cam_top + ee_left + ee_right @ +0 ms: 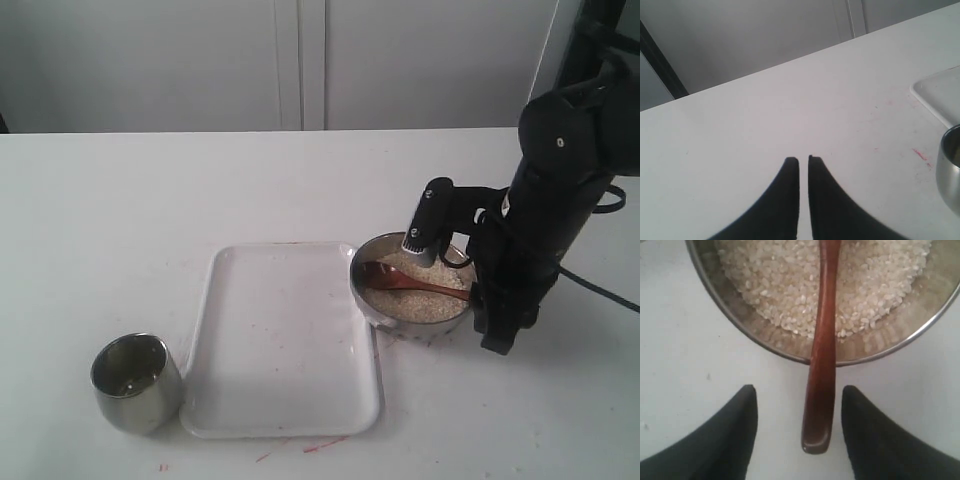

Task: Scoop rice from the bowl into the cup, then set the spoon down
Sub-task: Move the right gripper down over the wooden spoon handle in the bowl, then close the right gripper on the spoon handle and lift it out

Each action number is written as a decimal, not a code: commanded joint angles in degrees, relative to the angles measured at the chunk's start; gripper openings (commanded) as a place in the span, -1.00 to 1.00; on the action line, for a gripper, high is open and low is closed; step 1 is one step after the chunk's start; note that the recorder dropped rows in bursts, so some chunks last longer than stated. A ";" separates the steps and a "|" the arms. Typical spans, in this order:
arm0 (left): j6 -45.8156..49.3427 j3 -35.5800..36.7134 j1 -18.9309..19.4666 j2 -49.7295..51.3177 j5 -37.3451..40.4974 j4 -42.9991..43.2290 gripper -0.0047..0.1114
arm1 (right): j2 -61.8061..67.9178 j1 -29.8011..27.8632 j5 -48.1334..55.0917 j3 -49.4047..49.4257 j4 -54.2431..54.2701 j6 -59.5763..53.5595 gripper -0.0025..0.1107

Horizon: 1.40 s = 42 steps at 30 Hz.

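Note:
The steel bowl (372, 300) stands right of the tray, holding rice (430, 302). The wooden spoon (410, 283) lies in it, its oval end in the grains and its handle over the right rim. My right gripper (493, 335) hangs just outside that rim. In the right wrist view the gripper (798, 387) is open, and the spoon (822, 340) handle's end sits between the fingers, touching neither. The bowl (747, 327) and rice (785, 285) lie beyond. The cup (135, 383) stands at front left. My left gripper (803, 158) is shut on nothing, the cup (950, 170) beside it.
A white rectangular tray (280, 340) lies between cup and bowl; its corner (940, 92) shows in the left wrist view. Small red marks dot the table near the tray's front edge. The left arm is out of the exterior view.

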 commanded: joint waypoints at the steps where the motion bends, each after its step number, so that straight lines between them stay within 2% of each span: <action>1: -0.08 -0.35 -0.16 0.05 -0.34 -0.50 -0.67 | 1.02 0.01 1.02 0.17 -0.47 0.69 -0.10; 19: -0.08 -0.35 -0.16 0.05 -0.34 -0.50 -0.67 | 4.14 0.01 -0.36 0.17 -0.47 2.43 -0.12; 27: -0.08 -0.35 -0.16 0.05 -0.34 -0.50 -0.67 | 4.14 0.01 -1.62 0.17 -0.47 2.60 -0.37; 31: -0.08 -0.35 -0.16 0.05 -0.34 -0.50 -0.67 | 4.14 0.01 -1.62 0.17 -0.86 4.94 -0.66; 34: -0.08 -0.35 -0.16 0.05 -0.34 -0.50 -0.67 | 3.73 0.01 -0.63 0.17 -1.64 6.71 -0.95; 38: -0.08 -0.35 -0.16 0.05 -0.34 -0.50 -0.67 | 1.09 0.01 2.17 0.06 -1.93 7.36 -0.96; 42: -0.08 -0.35 -0.16 0.05 -0.34 -0.50 -0.67 | -3.01 0.01 9.25 -0.92 -0.91 9.01 -0.96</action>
